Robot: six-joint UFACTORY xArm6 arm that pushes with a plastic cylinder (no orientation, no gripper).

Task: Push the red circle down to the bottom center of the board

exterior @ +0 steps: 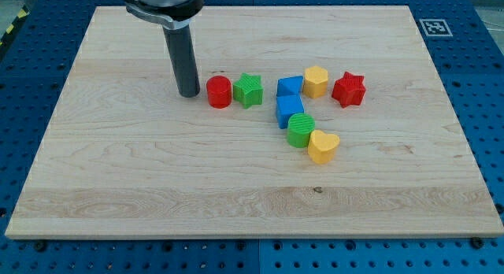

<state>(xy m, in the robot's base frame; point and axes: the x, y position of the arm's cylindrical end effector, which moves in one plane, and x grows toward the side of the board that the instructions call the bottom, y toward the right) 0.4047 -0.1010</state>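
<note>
The red circle (219, 92) sits on the wooden board (157, 172), left of centre in the upper half. My tip (189, 94) rests on the board just to the view's left of the red circle, with a small gap between them. A green star (248, 90) touches the red circle on its right side.
To the right lie a blue block (290, 87), a second blue block (289, 109) below it, a yellow hexagon (316, 81), a red star (348, 89), a green circle (301, 130) and a yellow heart (323, 146). A marker tag (435, 27) lies off the board's top right corner.
</note>
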